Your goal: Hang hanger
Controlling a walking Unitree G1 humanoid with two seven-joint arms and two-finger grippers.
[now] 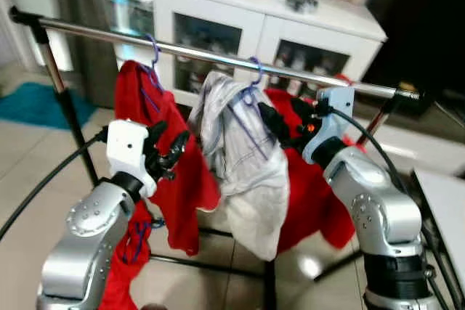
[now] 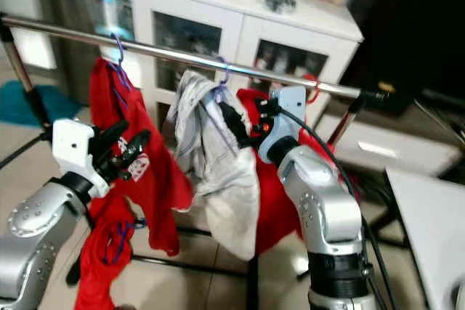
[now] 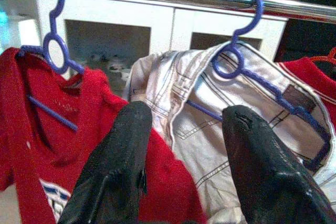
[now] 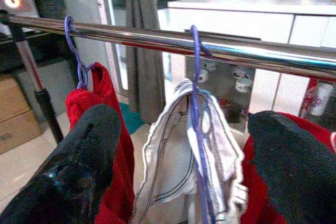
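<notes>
A chrome rail [image 1: 218,56] carries two purple hangers. One hanger [image 1: 152,52] holds a red shirt [image 1: 171,150]; the other hanger [image 1: 253,72] holds pale denim trousers. Its hook [image 4: 195,40] sits over the rail. My right gripper [image 1: 280,123] is open just right of the pale trousers' waist, facing that hanger, with nothing between its fingers. My left gripper [image 1: 171,152] is open in front of the red shirt, below the rail, also holding nothing. Another red garment [image 1: 131,252] with a purple hanger in it hangs low beside my left forearm.
A further red garment [image 1: 312,194] hangs behind my right arm. A white cabinet [image 1: 269,27] with glass doors stands behind the rack. The rack's upright [image 1: 62,99] rises at the left, near a teal rug [image 1: 36,103]. A white tabletop edge [image 1: 443,201] is at the right.
</notes>
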